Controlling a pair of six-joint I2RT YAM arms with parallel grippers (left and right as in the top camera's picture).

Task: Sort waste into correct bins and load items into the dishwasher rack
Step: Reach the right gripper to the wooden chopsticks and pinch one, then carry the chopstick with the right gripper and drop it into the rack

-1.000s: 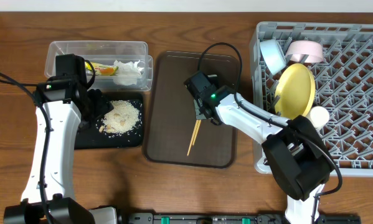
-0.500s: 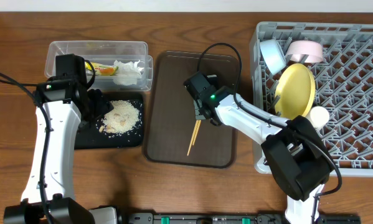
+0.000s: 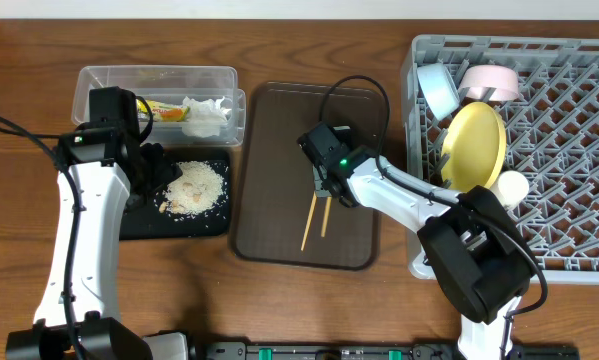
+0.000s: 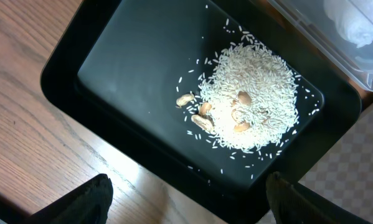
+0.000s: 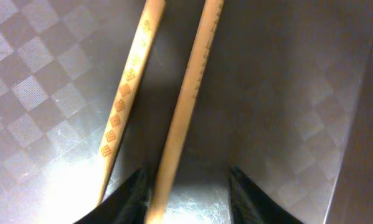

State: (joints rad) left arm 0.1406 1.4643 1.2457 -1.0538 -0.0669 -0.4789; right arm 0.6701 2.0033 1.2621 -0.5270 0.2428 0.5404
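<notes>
The wooden chopsticks [image 3: 308,225] lie on the brown serving tray [image 3: 269,150], splaying toward 6 o'clock. The right gripper [image 5: 189,196] straddles one stick, jaws narrowly parted, not clamping. At 9 o'clock, the left gripper [image 4: 186,199] hangs with jaws wide above the food crumbs [image 4: 251,99] in the black tray [image 4: 130,62].

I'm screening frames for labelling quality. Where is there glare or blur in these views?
Right wrist: a bright glare patch on the brown tray at lower left, and the chopsticks look slightly soft this close. Left wrist: the crumbs on the black tray are sharp, but the fingers of the left end effector are dark blurs. Overhead: even light, no strong glare.
</notes>
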